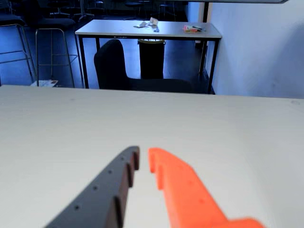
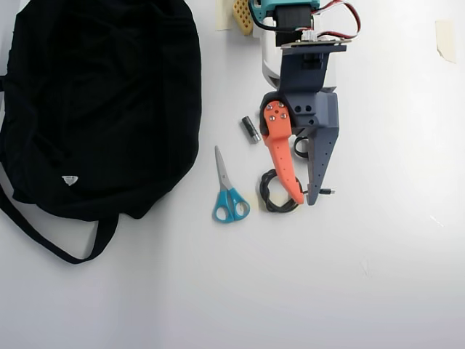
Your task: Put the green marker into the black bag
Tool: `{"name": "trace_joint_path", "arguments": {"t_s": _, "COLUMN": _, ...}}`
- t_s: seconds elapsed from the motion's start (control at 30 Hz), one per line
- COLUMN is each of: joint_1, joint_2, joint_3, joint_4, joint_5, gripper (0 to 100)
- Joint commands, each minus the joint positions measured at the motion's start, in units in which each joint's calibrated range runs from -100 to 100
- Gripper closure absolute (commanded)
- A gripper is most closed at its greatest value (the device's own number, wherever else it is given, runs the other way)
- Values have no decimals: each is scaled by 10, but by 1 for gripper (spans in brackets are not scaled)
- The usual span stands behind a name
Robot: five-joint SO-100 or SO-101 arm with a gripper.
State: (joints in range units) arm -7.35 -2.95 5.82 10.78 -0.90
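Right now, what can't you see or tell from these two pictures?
- Green marker: in neither view, maybe inside the black bag or under the arm.
- Coiled black cable: partly covered by the hand, overhead view.
- Bag's top: cut off by the picture edge.
- Wrist view: only the hand, bare table and the room beyond.

In the overhead view the gripper points down the picture over the white table, its orange finger and grey finger converging until the tips sit almost together. A coiled black cable lies under and just left of those tips. Further left lie blue-handled scissors, blades pointing up the picture. A short grey-black battery rests just left of the orange finger's base. The black bag fills the far left, well apart from the claw, its strap trailing below.
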Motion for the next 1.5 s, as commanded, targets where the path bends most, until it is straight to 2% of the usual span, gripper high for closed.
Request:
{"name": "trace_joint_path", "arguments": {"t_s": 0.0, "joint_1": -5, "joint_2": -16, "joint_3": 26, "joint_4": -4, "joint_5": -2, "gripper": 98}}
{"name": "trace_joint_path", "arguments": {"t_s": 0.17, "joint_1": -10, "joint_2": -58, "joint_3": 31, "joint_4": 53, "joint_5": -1, "gripper": 98}}
{"name": "trace_joint_path", "arguments": {"t_s": 0.23, "joint_1": -11, "joint_2": -100, "joint_3": 31, "joint_4": 156, "joint_5": -2, "gripper": 98}}
{"name": "trace_joint_path", "arguments": {"t_s": 0.53, "joint_1": -5, "joint_2": -167, "joint_3": 32, "joint_4": 443, "joint_5": -6, "gripper": 98}}
{"name": "trace_joint_path", "arguments": {"t_s": 0.57, "joint_1": -5, "joint_2": -167, "joint_3": 32, "joint_4": 444, "joint_5": -7, "gripper": 98}}
{"name": "trace_joint_path", "arguments": {"t_s": 0.73, "joint_1": 23, "joint_2": -167, "joint_3": 69, "joint_4": 530, "joint_5": -89, "gripper": 98}}
{"name": "trace_joint_path", "arguments": {"t_s": 0.97, "joint_1": 25, "joint_2": -168, "joint_3": 131, "joint_4": 573, "joint_5": -165, "gripper": 98}}
{"name": "trace_joint_path", "arguments": {"t_s": 1.2, "joint_1": 16, "joint_2": -188, "joint_3": 137, "joint_4": 655, "joint_5": -177, "gripper": 97}}
{"name": "trace_joint_path", "arguments": {"t_s": 1.37, "joint_1": 15, "joint_2": -311, "joint_3": 156, "joint_4": 735, "joint_5": -177, "gripper": 97}}
{"name": "trace_joint_path", "arguments": {"t_s": 1.47, "joint_1": 20, "joint_2": -384, "joint_3": 210, "joint_4": 743, "joint_5": -180, "gripper": 97}}
